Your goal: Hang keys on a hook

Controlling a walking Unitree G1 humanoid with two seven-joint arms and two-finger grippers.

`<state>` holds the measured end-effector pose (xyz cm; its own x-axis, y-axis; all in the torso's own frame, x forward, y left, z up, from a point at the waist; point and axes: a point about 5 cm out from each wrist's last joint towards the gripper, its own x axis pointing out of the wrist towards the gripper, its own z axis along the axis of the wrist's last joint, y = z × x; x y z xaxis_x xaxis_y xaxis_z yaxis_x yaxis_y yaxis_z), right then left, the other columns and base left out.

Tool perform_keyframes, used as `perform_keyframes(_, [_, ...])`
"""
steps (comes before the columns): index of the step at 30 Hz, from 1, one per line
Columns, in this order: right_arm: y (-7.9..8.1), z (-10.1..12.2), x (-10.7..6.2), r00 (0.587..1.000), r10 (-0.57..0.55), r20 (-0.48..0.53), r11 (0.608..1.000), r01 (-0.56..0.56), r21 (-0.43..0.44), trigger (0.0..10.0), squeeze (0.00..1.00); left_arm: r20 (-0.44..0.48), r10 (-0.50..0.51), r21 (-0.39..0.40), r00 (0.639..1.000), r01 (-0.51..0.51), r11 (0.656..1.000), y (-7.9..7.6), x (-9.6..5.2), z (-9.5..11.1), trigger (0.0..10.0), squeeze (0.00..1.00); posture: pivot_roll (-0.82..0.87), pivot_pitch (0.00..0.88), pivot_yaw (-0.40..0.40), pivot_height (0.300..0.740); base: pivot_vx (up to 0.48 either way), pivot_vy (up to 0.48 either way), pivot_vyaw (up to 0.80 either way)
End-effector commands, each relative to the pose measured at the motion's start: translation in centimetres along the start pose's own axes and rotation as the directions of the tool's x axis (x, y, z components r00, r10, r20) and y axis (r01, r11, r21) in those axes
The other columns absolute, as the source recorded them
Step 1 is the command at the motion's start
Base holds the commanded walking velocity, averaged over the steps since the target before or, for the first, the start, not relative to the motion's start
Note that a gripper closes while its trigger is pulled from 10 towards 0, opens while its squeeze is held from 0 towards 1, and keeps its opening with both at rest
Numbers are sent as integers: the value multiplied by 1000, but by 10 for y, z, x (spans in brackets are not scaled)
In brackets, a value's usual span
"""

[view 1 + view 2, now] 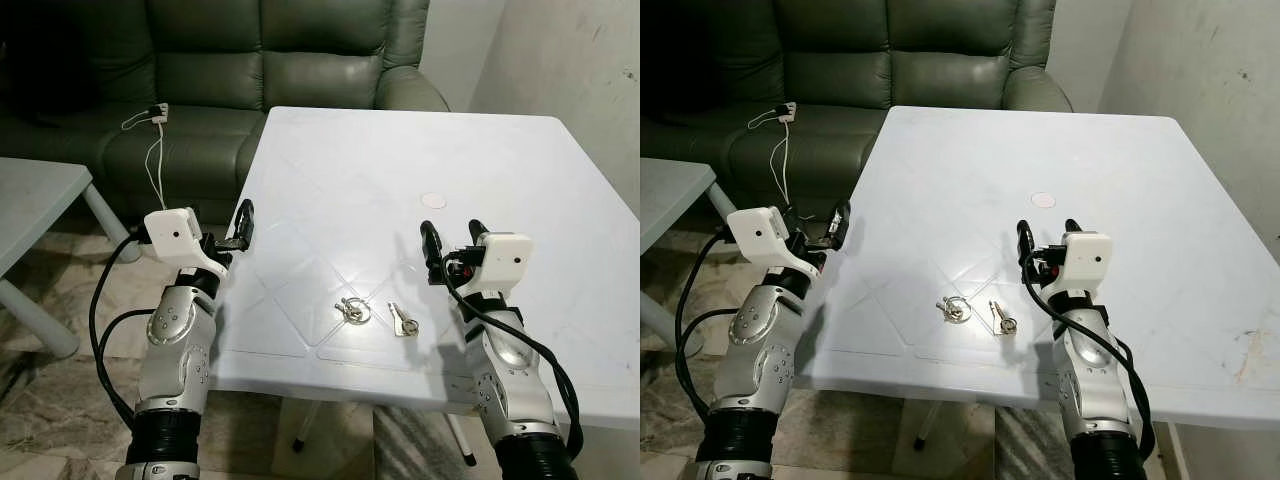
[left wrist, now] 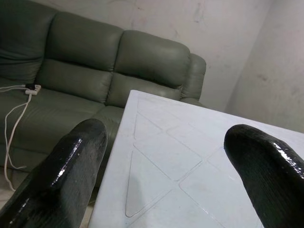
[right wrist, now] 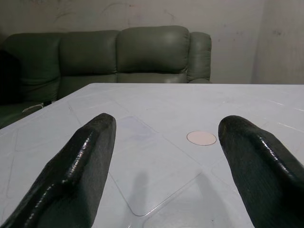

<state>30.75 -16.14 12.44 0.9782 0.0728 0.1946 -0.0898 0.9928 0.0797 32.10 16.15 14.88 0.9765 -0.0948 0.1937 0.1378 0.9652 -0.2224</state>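
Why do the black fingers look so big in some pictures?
In both wrist views the fingers sit close to the lens, so they look big; in the eye views the keys look crisp and the white table looks bright.

Home living room: dark green leather sofa [image 1: 270, 60], white plastic table [image 1: 400, 160], marble-pattern floor [image 1: 60, 400], charger cable [image 1: 155, 150] on sofa

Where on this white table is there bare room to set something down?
The table's far half toward the sofa is bare, bar a small round cap. Crowded: the near edge, where two keys lie between left tool and right tool.
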Motion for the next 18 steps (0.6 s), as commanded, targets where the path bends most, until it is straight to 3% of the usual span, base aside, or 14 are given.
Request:
perform_keyframes(1, [-1,3,2,1000,2,8,1000,-2,3,10000,0,11,-6,1,1000,6,1000,-1,3,4,10000,0,-36,0,-34,740,0,0,0])
perform_keyframes(18, [-3,4,0,1000,-15,19,1000,15,-3,10000,0,2,-12,25,1000,12,1000,-2,1,3,10000,0,-37,0,-32,740,0,0,0])
